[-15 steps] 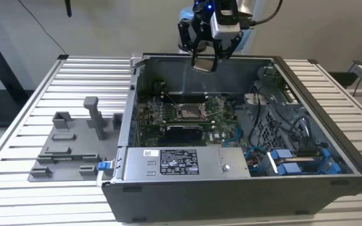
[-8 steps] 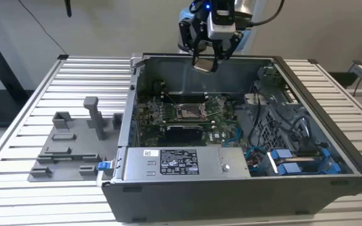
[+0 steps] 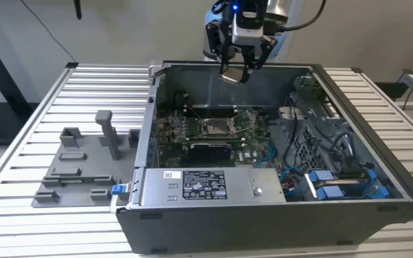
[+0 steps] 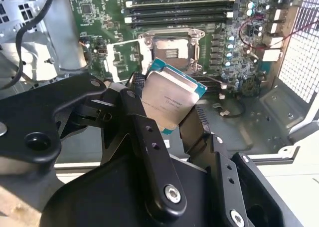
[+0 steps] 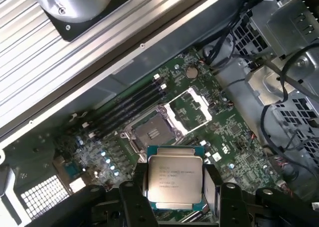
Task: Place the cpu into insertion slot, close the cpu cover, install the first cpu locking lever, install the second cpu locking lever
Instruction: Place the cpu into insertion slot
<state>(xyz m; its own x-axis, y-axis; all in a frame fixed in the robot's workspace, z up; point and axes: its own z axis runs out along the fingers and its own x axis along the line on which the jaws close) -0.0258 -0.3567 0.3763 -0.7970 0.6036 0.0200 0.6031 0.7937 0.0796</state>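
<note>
**Slatted table, open case: cpu held in the air, clear of the board**

Slatted metal table carries the open computer case, and in the exterior view your gripper hangs over the case's far wall.

Start at the tool. In both wrist views the black fingers are drawn in narrow on two opposite edges of the cpu, its metal top facing both cameras. The chip looks tilted in the second wrist view and nearly square-on in the first wrist view. It touches nothing but the fingers.

Beyond the chip you have the insertion slot, bare and dark inside its silvery rim. It is well apart from the cpu, with open air between them. The cpu cover is swung open off the slot and sits just beside it. You can see it open in both wrist views. Memory slots run close along another side of the slot.

The exterior view adds the limits of your working room:
- The case walls enclose the green motherboard on all sides.
- The power supply lies across the near edge.
- Cables crowd the exterior view's right.
- A grey fixture stands on the table to the exterior view's left, outside the case.
</note>
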